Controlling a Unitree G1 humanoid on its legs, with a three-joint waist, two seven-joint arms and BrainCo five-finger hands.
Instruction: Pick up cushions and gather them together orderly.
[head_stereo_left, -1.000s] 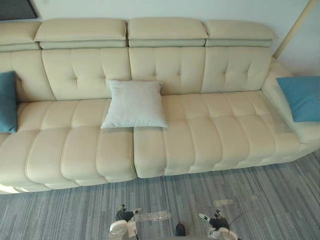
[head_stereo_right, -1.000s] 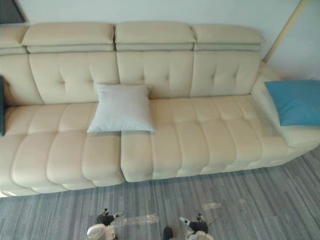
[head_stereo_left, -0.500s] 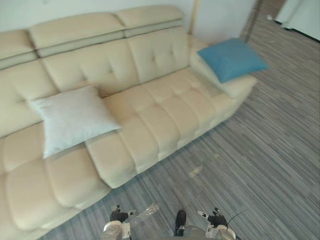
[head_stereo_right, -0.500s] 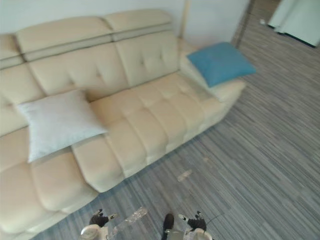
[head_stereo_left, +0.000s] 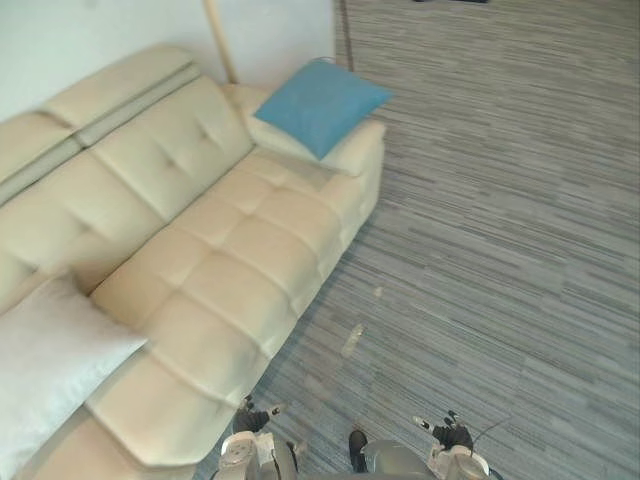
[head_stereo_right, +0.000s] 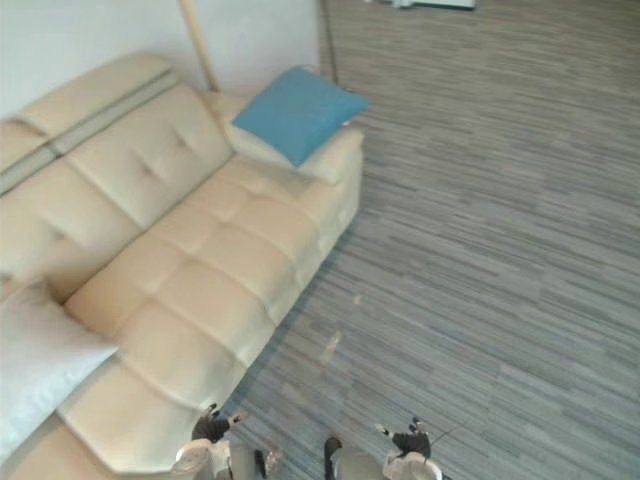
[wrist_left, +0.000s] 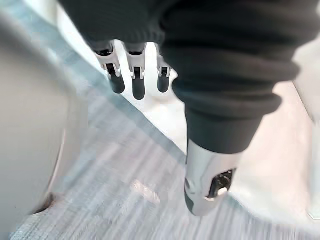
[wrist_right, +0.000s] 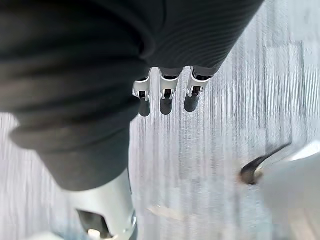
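Observation:
A blue cushion (head_stereo_left: 320, 102) lies on the right arm end of the cream sofa (head_stereo_left: 215, 260), far from both hands. A pale grey cushion (head_stereo_left: 45, 365) rests on the seat at the left edge of the view. My left hand (head_stereo_left: 252, 417) hangs low near the sofa's front, its fingers (wrist_left: 135, 75) straight and holding nothing. My right hand (head_stereo_left: 447, 432) hangs over the carpet, its fingers (wrist_right: 167, 87) also straight and empty.
Grey striped carpet (head_stereo_left: 500, 220) spreads wide to the right of the sofa. A wooden pole (head_stereo_left: 220, 40) leans against the white wall behind the sofa's right end.
The camera has swung to the right: the sofa and both cushions have slid left in view, and more carpet shows. Both hands still hang low and empty.

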